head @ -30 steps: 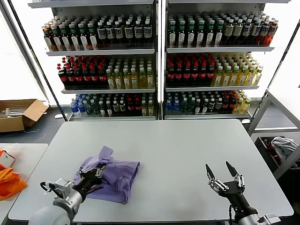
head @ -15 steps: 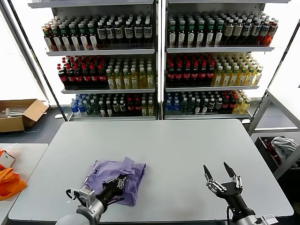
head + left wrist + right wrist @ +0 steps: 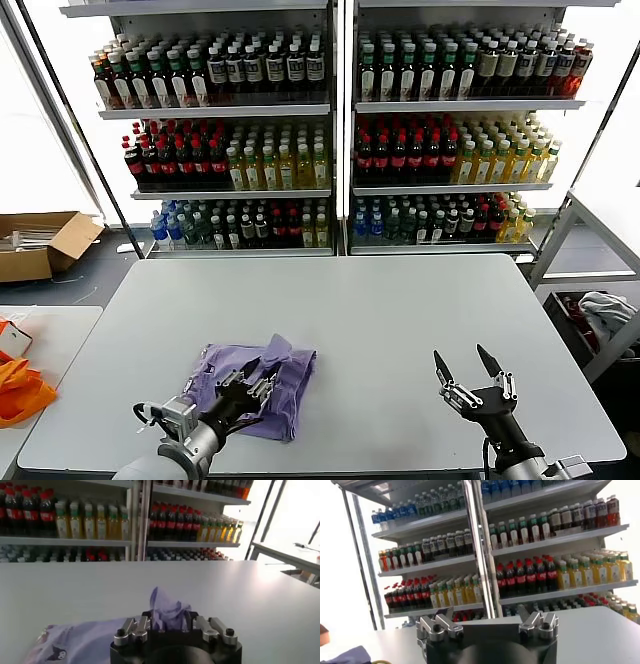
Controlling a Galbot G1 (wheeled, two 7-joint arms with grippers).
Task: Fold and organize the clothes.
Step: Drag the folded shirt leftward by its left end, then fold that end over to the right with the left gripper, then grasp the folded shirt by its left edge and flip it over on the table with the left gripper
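Observation:
The clothes are one lavender T-shirt (image 3: 300, 365), lying folded over in a loose heap on the grey table (image 3: 380, 300), left of centre near the front edge. My left gripper (image 3: 255, 385) hovers just over the heap. Its fingers stand apart, and a raised peak of the shirt (image 3: 165, 605) stands loosely between them. In the left wrist view the rest of the shirt (image 3: 75, 640) lies flat beside my left gripper (image 3: 167, 616), with a dark printed graphic showing. My right gripper (image 3: 460, 358) hovers open and empty over the front right of the table, well away from the shirt. My right gripper (image 3: 482, 615) points toward the shelves.
Shelves of bottles (image 3: 330, 130) stand behind the table. A side table at the left holds orange fabric (image 3: 18, 392), and a cardboard box (image 3: 40, 243) sits on the floor beyond it. A grey-white cloth bundle (image 3: 605, 310) lies in a bin at the right.
My left gripper carried a fold of the shirt rightward over the rest, then its jaws parted. The shirt is now a more compact heap. The right arm barely moved.

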